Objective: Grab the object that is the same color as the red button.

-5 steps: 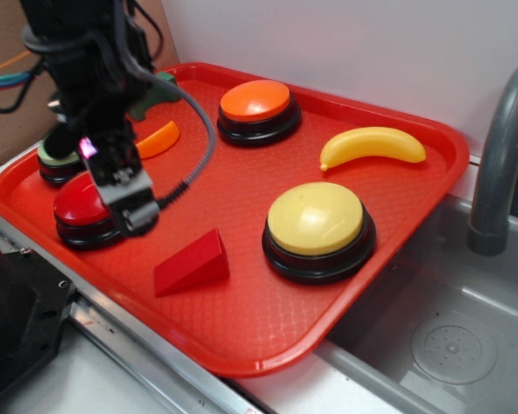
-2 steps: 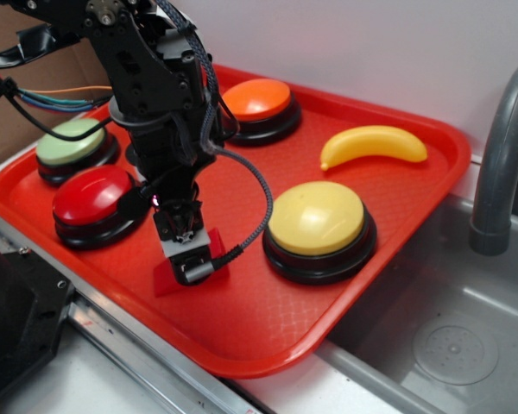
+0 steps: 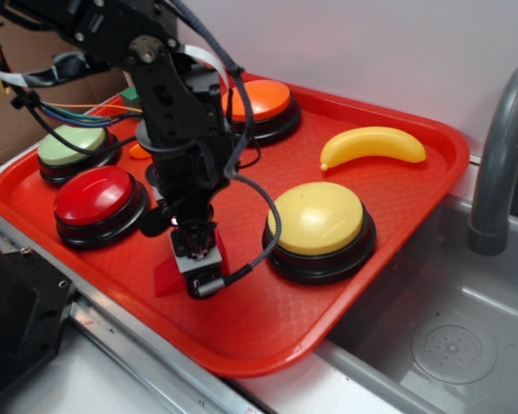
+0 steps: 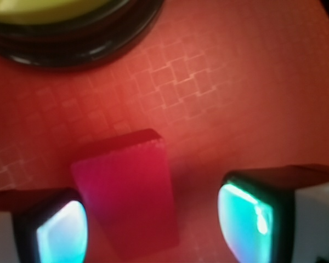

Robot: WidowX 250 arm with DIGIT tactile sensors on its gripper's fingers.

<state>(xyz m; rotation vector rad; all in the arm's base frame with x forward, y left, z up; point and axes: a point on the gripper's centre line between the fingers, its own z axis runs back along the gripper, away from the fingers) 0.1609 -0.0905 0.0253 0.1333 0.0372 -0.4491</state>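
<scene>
The red wedge block (image 4: pixel 129 192) lies on the red tray (image 3: pixel 276 319), near its front edge. My gripper (image 4: pixel 153 227) is low over it and open, one finger on each side. The left pad (image 4: pixel 60 233) sits close against the block, while the right pad (image 4: pixel 244 219) stands apart from it with bare tray between. In the exterior view the gripper (image 3: pixel 197 259) covers most of the block (image 3: pixel 166 278), of which only the left end and a strip of the right side show. The red button (image 3: pixel 97 200) stands to the left of the arm, untouched.
A yellow button (image 3: pixel 317 226) stands just right of the gripper and shows as a dark rim (image 4: pixel 71 38) in the wrist view. An orange button (image 3: pixel 261 105), a green button (image 3: pixel 73 147) and a yellow banana (image 3: pixel 371 145) are farther back. A sink (image 3: pixel 449 345) lies right.
The arm swung from above the red button rightward and down onto the wedge block. Over the last half second it settled slightly lower, with the fingers straddling the block.
</scene>
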